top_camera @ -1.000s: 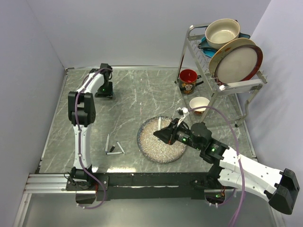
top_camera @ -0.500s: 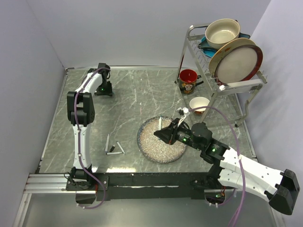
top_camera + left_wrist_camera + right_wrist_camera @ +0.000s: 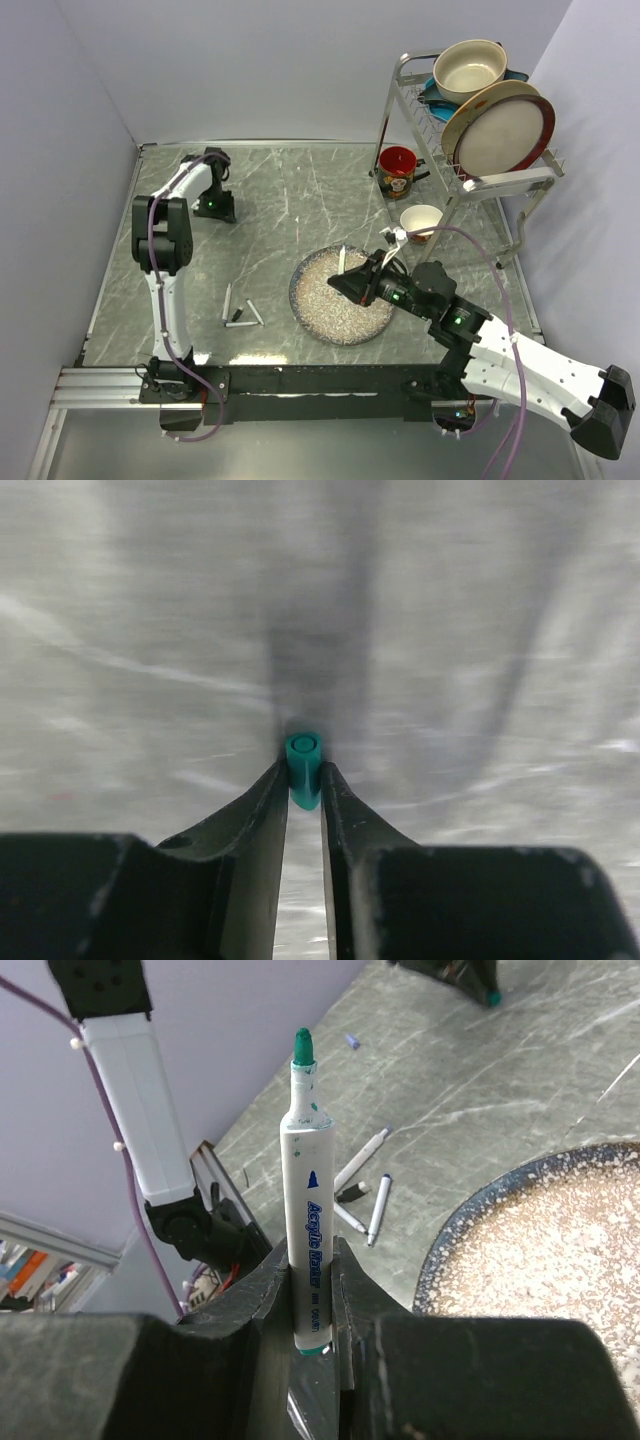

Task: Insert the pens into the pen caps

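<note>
**Item 1, left gripper** (image 3: pixel 303 783): It is at the far-left part of the marble table (image 3: pixel 280 200), pointing down at the surface. The claw is pressed in on the teal cap (image 3: pixel 303 750), which sits pinched between the two fingertips with its round end facing the wrist camera. I cannot tell whether the cap touches the table.

**Item 2, right gripper** (image 3: pixel 352 283): It is above the right part of the speckled plate (image 3: pixel 297 300). The claw pinches the green-tipped pen (image 3: pixel 308 1200) by the lower barrel, close to the tail end. The pen has a white barrel with blue lettering and green smears at the neck. Its uncapped tip points away from the fingers (image 3: pixel 262 1295).

**Item 3, speckled plate:** It lies flat near the middle of the table, towards the near edge.

**Item 4, loose pens** (image 3: pixel 227 300): They form a small cluster of white barrels lying flat, well left of the plate and near the near edge. A short dark piece (image 3: pixel 237 316) lies among them. I cannot tell whether it is a separate cap.

**Item 5, blue cap** (image 3: pixel 351 1041): It lies alone on the table, apart from the cluster, on the left side.

**Item 6, dish rack** (image 3: pixel 470 185): It stands at the far-right corner and holds a pot (image 3: pixel 470 68) and a large plate (image 3: pixel 497 130). A red mug (image 3: pixel 398 172) and a white bowl (image 3: pixel 421 220) stand on the table just beside its foot.
</note>
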Robot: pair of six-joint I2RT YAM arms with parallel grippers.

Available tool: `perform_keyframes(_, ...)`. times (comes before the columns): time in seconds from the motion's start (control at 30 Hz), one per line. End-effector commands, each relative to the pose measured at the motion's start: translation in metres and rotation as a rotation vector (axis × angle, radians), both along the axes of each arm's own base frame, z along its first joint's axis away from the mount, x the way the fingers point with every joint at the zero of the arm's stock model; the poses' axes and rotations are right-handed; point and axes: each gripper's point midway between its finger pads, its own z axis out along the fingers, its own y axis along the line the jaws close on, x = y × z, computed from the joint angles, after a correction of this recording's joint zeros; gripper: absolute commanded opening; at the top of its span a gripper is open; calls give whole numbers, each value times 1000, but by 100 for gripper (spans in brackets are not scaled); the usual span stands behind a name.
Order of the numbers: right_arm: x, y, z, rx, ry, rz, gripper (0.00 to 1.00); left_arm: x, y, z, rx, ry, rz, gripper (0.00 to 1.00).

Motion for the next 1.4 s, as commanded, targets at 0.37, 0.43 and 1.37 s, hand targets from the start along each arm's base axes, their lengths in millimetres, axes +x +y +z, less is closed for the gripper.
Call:
perform_keyframes(0.37,-15,-10,11,101,32,5,0,-163,9,-38,110,283,-231,22)
perform_keyframes(0.43,-15,-9,9,99,44,8,0,-167,6,-43,95,282,-251,15)
perform_keyframes(1.37,-69,21,7,182,-53,351,0,-258,-215,263,-318,-1503,-1301,1)
